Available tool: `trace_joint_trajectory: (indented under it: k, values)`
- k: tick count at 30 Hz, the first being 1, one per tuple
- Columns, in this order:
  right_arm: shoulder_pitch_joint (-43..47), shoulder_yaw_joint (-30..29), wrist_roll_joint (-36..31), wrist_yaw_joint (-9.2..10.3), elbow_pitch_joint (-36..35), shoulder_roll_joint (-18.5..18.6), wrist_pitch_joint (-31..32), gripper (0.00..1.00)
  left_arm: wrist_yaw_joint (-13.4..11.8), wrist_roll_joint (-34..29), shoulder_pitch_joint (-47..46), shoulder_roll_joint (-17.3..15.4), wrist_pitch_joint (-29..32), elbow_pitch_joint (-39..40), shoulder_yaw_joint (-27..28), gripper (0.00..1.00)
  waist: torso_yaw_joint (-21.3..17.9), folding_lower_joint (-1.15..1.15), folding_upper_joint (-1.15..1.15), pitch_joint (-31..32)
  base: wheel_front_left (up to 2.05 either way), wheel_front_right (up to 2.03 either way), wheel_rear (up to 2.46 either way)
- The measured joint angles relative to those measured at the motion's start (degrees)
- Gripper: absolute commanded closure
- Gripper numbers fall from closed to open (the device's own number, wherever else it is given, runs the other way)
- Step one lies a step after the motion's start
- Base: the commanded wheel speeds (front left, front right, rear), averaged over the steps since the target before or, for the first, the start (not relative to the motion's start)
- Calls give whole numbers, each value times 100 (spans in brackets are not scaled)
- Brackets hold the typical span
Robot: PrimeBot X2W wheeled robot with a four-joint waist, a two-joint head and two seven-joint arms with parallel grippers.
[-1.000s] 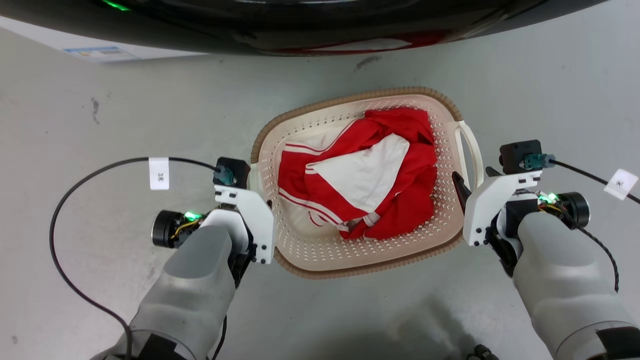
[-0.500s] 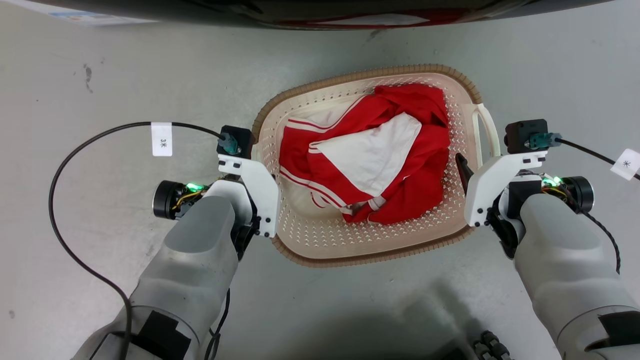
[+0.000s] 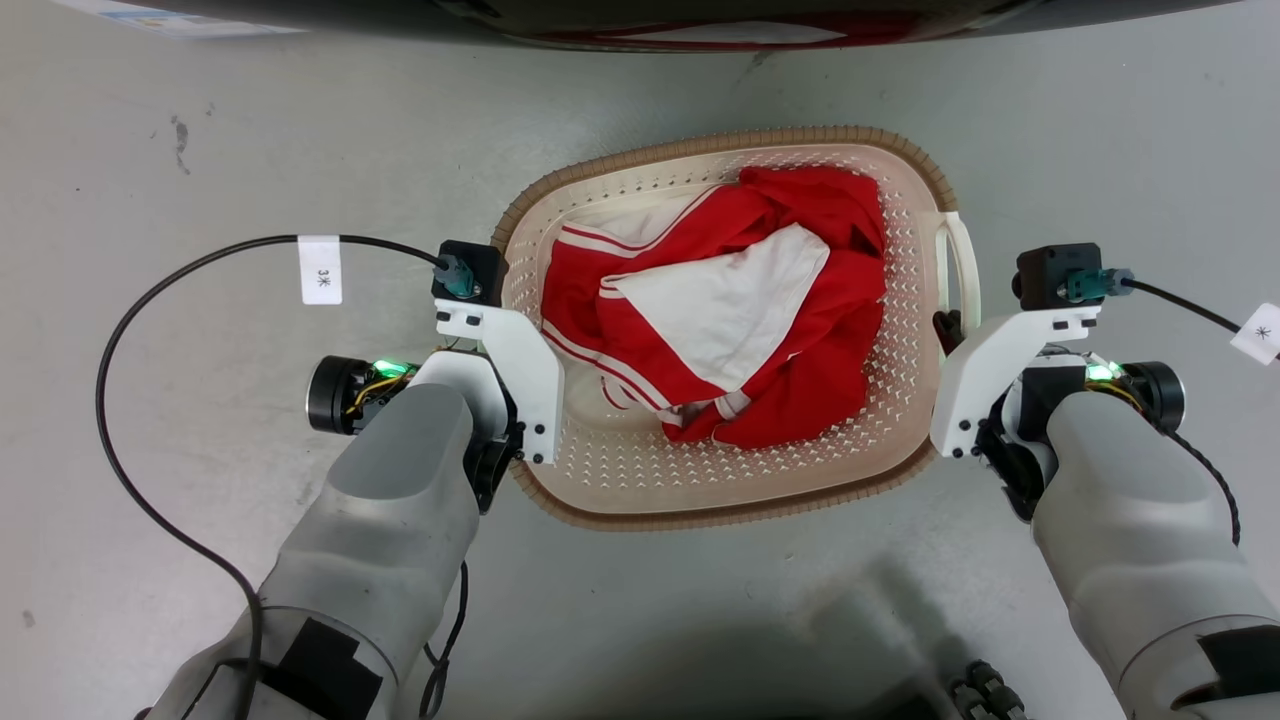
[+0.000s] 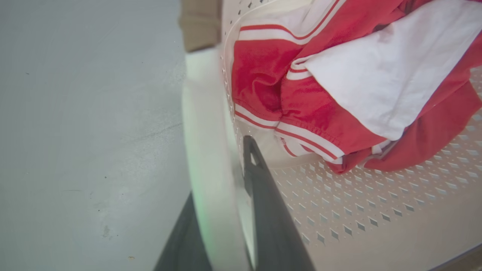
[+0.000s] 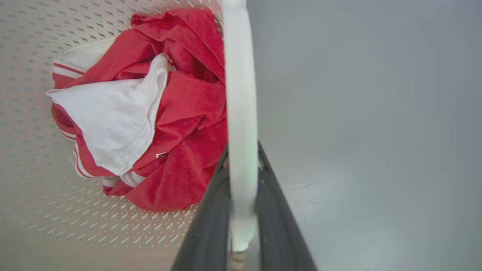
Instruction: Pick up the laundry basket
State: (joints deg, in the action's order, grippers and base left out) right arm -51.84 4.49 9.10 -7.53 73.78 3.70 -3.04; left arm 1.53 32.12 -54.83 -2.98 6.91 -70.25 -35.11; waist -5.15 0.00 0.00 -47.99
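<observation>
The laundry basket [image 3: 720, 515], cream perforated plastic with a brown woven rim, sits on the grey floor between my arms and holds a red and white garment [image 3: 730, 320]. In the left wrist view my left gripper [image 4: 222, 165] is shut on the white left handle [image 4: 205, 150], one dark finger on each side. The right gripper [image 5: 243, 150] is likewise shut on the white right handle [image 5: 237, 94]. From the head camera, the right gripper's dark tip [image 3: 947, 325] shows by the right handle [image 3: 965, 260]. The wrist mount hides the left fingers.
The dark front of a washing machine [image 3: 640, 20] runs along the top edge, just beyond the basket. Black cables with white tags loop out from both wrists over the floor [image 3: 200, 300]. A dark ribbed part [image 3: 975, 690] shows at the bottom right.
The head camera has shifted, so the washing machine slid up the picture. The right gripper's fingers have drawn in onto the right handle; less of them shows now. The left gripper stays at its handle.
</observation>
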Motion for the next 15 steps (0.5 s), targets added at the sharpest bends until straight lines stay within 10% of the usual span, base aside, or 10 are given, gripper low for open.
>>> trace_joint_trajectory:
  k: [15]
  values:
    - [311,485,511,2,27,22,318,100,57,593,278,-47,413,38,-341,100,-1,0,0,653,0,0,0]
